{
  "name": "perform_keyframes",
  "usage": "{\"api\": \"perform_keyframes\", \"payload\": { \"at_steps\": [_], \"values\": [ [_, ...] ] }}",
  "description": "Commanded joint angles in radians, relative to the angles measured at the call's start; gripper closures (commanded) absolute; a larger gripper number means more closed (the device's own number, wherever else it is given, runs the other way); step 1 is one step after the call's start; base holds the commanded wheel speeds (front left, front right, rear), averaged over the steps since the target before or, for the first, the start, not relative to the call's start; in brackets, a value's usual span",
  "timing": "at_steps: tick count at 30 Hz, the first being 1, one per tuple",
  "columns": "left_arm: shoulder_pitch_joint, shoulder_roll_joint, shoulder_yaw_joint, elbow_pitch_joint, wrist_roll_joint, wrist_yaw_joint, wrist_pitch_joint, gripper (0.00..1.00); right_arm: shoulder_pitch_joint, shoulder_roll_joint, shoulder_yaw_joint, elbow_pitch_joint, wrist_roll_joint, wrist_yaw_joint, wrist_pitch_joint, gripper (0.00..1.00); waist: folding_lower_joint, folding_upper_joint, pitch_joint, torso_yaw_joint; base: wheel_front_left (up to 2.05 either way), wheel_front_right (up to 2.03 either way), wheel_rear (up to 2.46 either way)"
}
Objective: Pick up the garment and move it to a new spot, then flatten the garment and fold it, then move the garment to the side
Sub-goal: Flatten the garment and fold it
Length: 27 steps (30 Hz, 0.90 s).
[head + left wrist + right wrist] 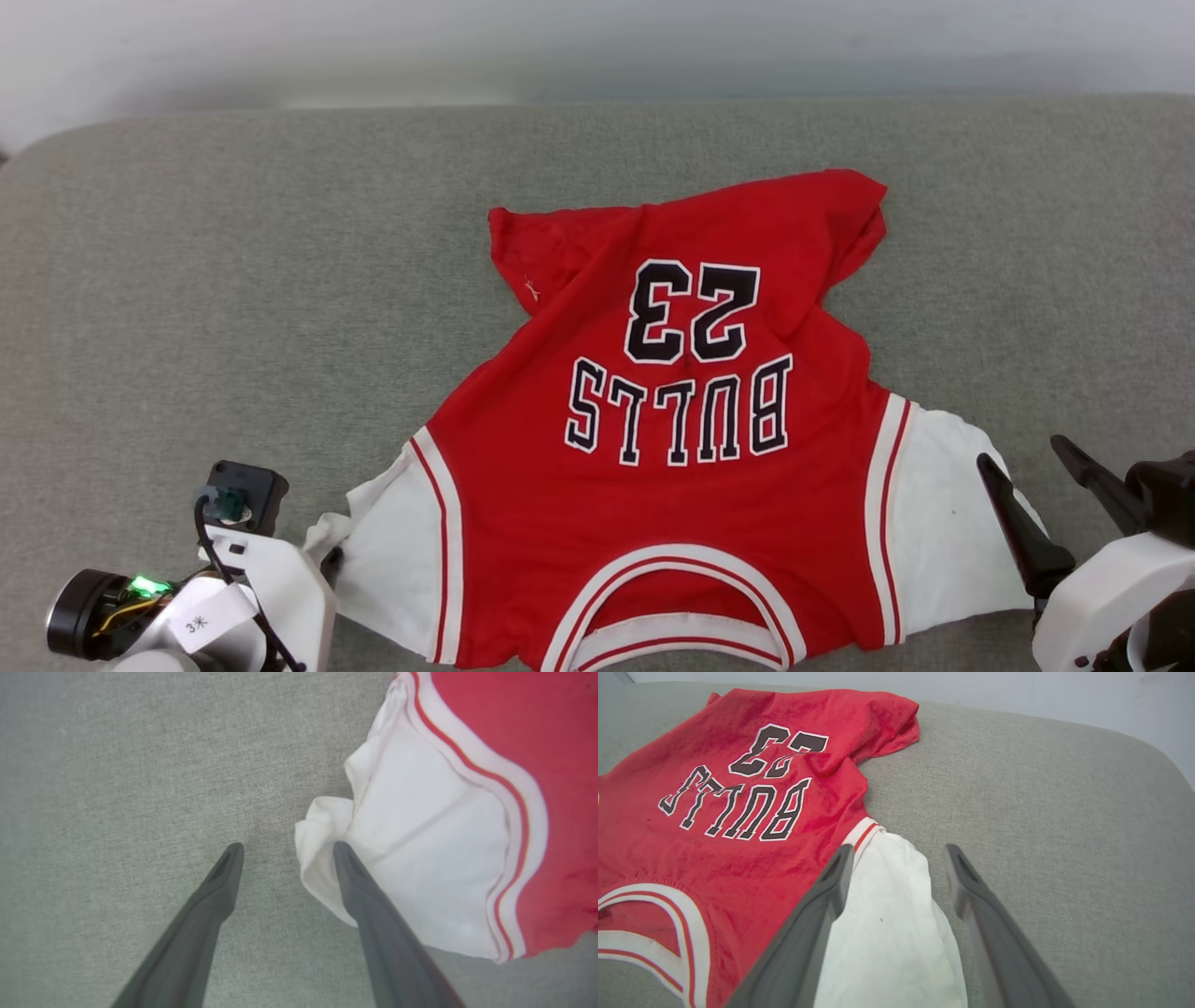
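The garment (672, 485), a red jersey T-shirt with white sleeves, lies face up on the grey cushion, collar toward me and hem at the far end. The "BULLS" lettering and the 23 read upside down. The far hem corners are rumpled. My left gripper (285, 847) is open just above the cushion, one finger (369, 905) crossing the crumpled edge of the left white sleeve (420, 858), nothing gripped. My right gripper (1019, 450) is open over the right white sleeve (887, 924), which lies flat beneath its fingers and is not gripped.
The grey fabric surface (233, 280) spreads wide on both sides of the garment and beyond the hem. Its rounded back edge meets a pale wall (597, 47). My left arm's wrist (252, 579) sits at the lower left corner.
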Motion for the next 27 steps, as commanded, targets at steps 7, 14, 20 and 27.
{"api": "perform_keyframes", "payload": {
  "at_steps": [7,14,20,27],
  "values": [
    [-0.026,0.025,-0.014,0.063,-0.027,-0.031,0.050,0.00,-0.012,0.007,0.009,0.012,0.001,0.000,-0.022,0.00,0.0000,-0.0001,0.048,-0.031,0.00,0.00,0.00],
    [-0.011,0.009,-0.054,0.152,-0.077,-0.076,0.099,1.00,-0.020,0.007,0.012,0.020,-0.004,0.000,-0.024,0.00,0.0000,-0.0001,0.066,-0.043,0.00,0.00,0.00],
    [-0.001,0.001,-0.019,0.127,-0.095,-0.062,0.026,1.00,0.001,-0.024,-0.004,0.030,0.004,0.000,0.006,0.00,0.0000,-0.0001,0.036,-0.034,0.00,0.00,0.00],
    [0.056,0.008,0.033,-0.038,-0.092,-0.017,-0.051,1.00,0.068,-0.063,-0.065,0.015,0.018,0.000,0.176,0.00,0.0000,-0.0001,-0.009,-0.004,0.00,0.00,0.00]
  ]
}}
